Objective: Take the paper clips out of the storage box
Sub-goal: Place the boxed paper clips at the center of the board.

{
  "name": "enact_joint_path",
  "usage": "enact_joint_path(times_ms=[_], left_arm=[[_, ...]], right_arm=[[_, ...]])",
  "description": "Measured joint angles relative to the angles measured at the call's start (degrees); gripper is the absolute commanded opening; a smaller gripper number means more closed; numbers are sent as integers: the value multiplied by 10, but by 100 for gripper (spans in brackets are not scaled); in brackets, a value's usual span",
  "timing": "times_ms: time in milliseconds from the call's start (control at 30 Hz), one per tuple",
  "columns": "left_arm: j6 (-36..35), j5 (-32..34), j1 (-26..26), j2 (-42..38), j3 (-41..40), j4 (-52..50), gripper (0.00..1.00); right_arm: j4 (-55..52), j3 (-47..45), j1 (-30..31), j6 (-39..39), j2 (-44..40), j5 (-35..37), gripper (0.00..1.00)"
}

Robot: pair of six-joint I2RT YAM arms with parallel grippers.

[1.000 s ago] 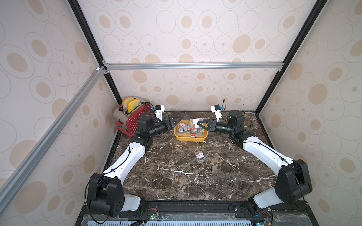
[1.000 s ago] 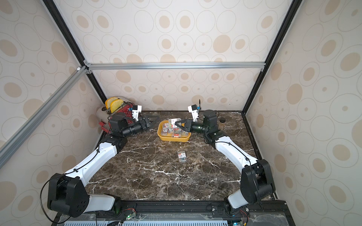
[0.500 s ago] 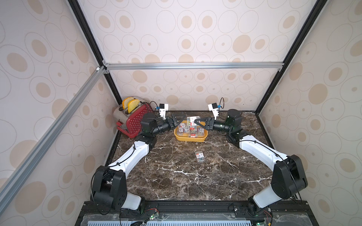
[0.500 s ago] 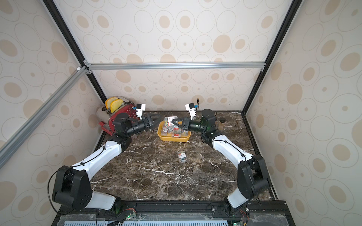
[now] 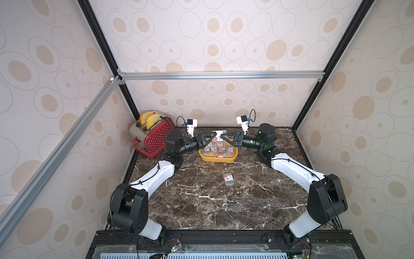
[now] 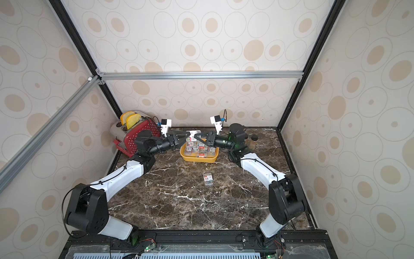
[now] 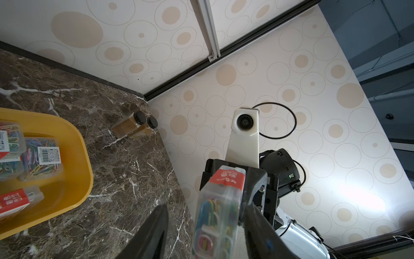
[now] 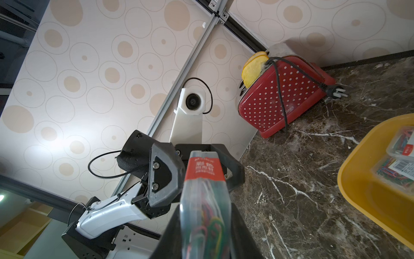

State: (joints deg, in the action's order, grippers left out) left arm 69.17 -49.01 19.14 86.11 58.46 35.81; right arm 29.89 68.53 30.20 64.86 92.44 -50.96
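A clear box of coloured paper clips with a red-and-white label hangs above the yellow storage box. My right gripper is shut on it, one finger on each broad face. My left gripper reaches around the same box from the opposite side. One of its fingers lies against the box and the other stands a gap away, so it is open. Several more clip boxes lie in the storage box. One clip box lies flat on the marble in front of it.
A red dotted toaster with yellow slices stands at the back left corner, its cord and plug trailing on the marble. Two brown black-capped jars stand at the back right by the wall. Both arms meet over the tub.
My left gripper has moved right to the box held by my right gripper, and its jaws have narrowed around it. The right gripper has kept its grip and shifted slightly left and up.
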Motion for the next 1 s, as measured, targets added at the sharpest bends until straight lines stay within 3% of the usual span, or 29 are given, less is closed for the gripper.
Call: enact_joint_path(times_ms=[267,433,533,633,733,867,1000], left_arm=[[5,-4,0,2,2,12,30],[2,-7,-1,3,9,16,23],[0,-9,-2,3,11,15,21],[-9,-13,-1,3,18,-1,21],[-26,-25,-1,3,33,-38,21],[-82,-46,-8,3,68,-134,21],[-193,-73,-14,9,135,-299,21]], right_arm=[[13,5,1,18,11,-3,9],[14,10,0,28,11,-6,19],[9,14,-1,26,11,-8,33],[-14,19,-1,6,11,-8,59],[-67,26,0,-46,9,-8,73],[-187,30,-4,-151,-15,4,83],[-317,34,-18,-277,-60,31,87]])
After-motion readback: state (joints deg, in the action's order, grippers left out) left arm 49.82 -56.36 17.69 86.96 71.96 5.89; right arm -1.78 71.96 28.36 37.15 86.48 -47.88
